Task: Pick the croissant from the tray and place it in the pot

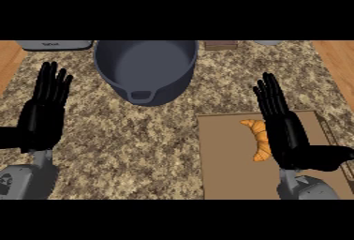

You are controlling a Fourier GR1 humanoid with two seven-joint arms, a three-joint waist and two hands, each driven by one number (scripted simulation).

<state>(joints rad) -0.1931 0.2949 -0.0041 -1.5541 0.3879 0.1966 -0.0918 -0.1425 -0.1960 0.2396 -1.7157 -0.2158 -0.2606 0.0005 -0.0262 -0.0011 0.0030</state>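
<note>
An orange croissant [258,139] lies on the brown tray [228,159] at the lower right of the counter. My right hand [287,131] hovers flat over the tray just right of the croissant, fingers straight, partly covering its right side. A dark grey pot [145,65] stands at the top centre with its handle toward me; nothing shows inside it. My left hand [43,115] rests open at the left, fingers up, away from both tray and pot.
The counter top is speckled stone [131,140] with wooden edges at far left and right. A grey appliance [54,45] sits at the top left, and a small brown object [221,45] beside the pot at the top.
</note>
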